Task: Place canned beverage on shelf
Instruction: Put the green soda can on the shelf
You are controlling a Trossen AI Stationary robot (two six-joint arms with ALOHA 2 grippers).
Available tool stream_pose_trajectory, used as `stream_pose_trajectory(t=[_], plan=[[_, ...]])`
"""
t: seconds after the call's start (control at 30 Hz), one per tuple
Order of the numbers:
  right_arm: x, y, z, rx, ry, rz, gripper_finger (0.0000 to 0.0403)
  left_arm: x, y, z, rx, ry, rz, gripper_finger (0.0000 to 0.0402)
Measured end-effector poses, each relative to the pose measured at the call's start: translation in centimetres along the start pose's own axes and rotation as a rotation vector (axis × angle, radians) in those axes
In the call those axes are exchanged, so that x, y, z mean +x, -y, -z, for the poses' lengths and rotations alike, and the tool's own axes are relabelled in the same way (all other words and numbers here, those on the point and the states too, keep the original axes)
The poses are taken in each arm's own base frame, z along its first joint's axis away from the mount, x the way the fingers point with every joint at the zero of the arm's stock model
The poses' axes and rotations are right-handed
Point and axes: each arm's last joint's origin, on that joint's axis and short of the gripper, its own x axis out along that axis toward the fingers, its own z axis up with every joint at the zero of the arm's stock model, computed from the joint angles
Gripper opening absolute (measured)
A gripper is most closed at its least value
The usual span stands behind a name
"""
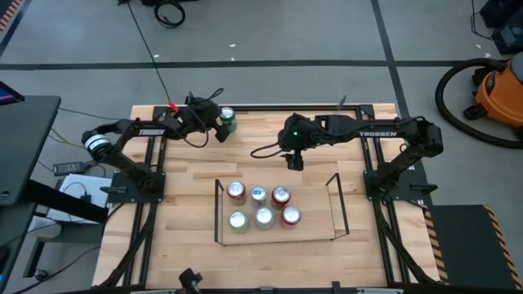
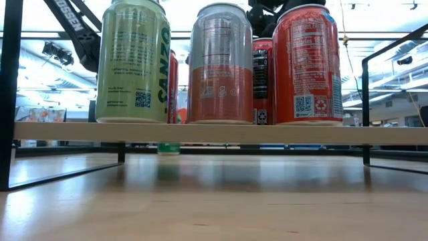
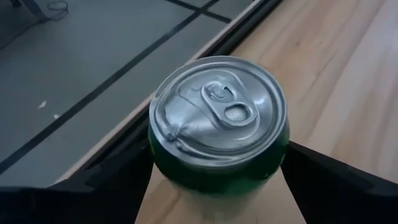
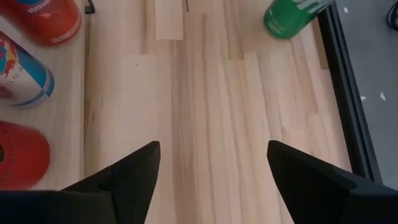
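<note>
Left gripper (image 3: 217,180) straddles a green can (image 3: 217,121) at the table's far edge, one dark finger on each side of its body; whether the fingers actually press the can cannot be told. Only the can's silver top, pull tab and a band of green wall show in the left wrist view; its lower part is cut off. Right gripper (image 4: 211,168) hangs over bare wood between that can and the shelf (image 1: 335,204), its fingers apart and holding nothing. Six cans stand upright on the shelf in two rows of three: three red-topped, two pale blue, one pale green (image 1: 238,220). From table height the front row hides most of the back row. A low frame of thin black rods on a pale wood floor, the shelf has room left at its right end.
</note>
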Motion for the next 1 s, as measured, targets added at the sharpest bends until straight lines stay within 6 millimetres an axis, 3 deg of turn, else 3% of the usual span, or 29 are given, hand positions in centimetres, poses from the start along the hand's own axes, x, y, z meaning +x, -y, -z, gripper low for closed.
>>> stream_pose_trajectory(t=[0.23,0.47,0.6,0.83,1.0], plan=[[0.0,0.0,0.0,-0.003,0.003,0.001,0.0306,1.1,0.0,0.1,0.002,0.044,-0.004,0.0344],[0.0,0.0,-0.1,-0.005,0.01,0.002,0.0303,1.1,0.1,-0.3,0.006,0.088,-0.005,0.0298],[0.0,0.0,0.0,-0.006,0.0,0.0,0.0303,1.1,0.5,-0.2,0.013,0.087,0.057,0.0293],[0.0,0.0,0.3,-0.028,-0.036,0.025,0.0303,1.0,2.8,-0.8,0.087,0.137,0.142,0.0293],[0.0,0.0,0.5,-0.021,-0.059,0.025,0.0303,0.8,5.1,-2.3,0.123,0.155,0.207,0.0293]])
